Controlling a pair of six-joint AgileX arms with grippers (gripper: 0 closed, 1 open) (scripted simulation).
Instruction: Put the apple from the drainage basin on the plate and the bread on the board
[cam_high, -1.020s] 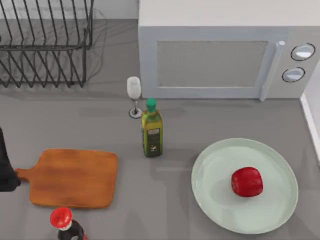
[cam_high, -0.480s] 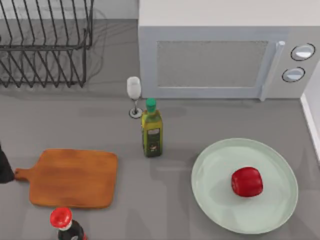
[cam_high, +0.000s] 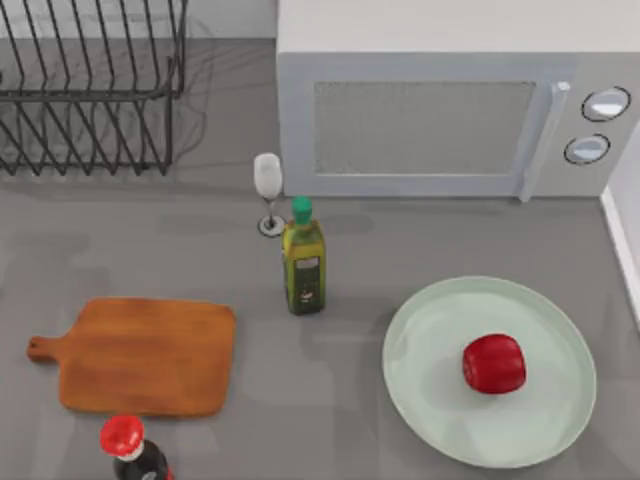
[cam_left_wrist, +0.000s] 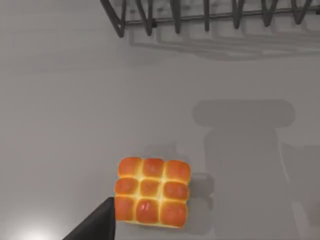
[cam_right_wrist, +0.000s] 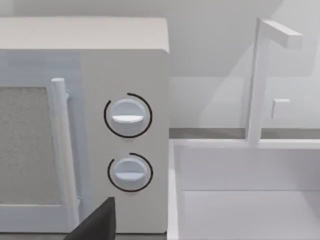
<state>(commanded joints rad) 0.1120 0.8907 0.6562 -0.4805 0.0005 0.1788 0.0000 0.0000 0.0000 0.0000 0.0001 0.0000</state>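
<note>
The red apple (cam_high: 494, 363) lies on the pale green plate (cam_high: 430, 400) at the table's right. The wooden board (cam_high: 145, 355) lies bare at the left, handle pointing left. In the left wrist view the bread (cam_left_wrist: 152, 191), a square golden loaf with bun bumps, sits on the grey table below a black wire rack (cam_left_wrist: 210, 15). One dark finger (cam_left_wrist: 97, 225) of my open left gripper hangs just beside the loaf's corner, holding nothing. In the right wrist view a finger (cam_right_wrist: 97, 222) of my open right gripper points at the microwave's knobs (cam_right_wrist: 127, 116).
A microwave (cam_high: 440, 120) stands at the back. A wine glass (cam_high: 268, 190) and a green-capped oil bottle (cam_high: 303, 262) stand mid-table. A red-capped dark bottle (cam_high: 128, 445) is by the board's front edge. The wire rack (cam_high: 90, 90) fills the back left; a white sink (cam_right_wrist: 250, 200) lies right of the microwave.
The dark shape of my left arm at the top view's left edge has slid out of that view. Apple, plate and board have not moved.
</note>
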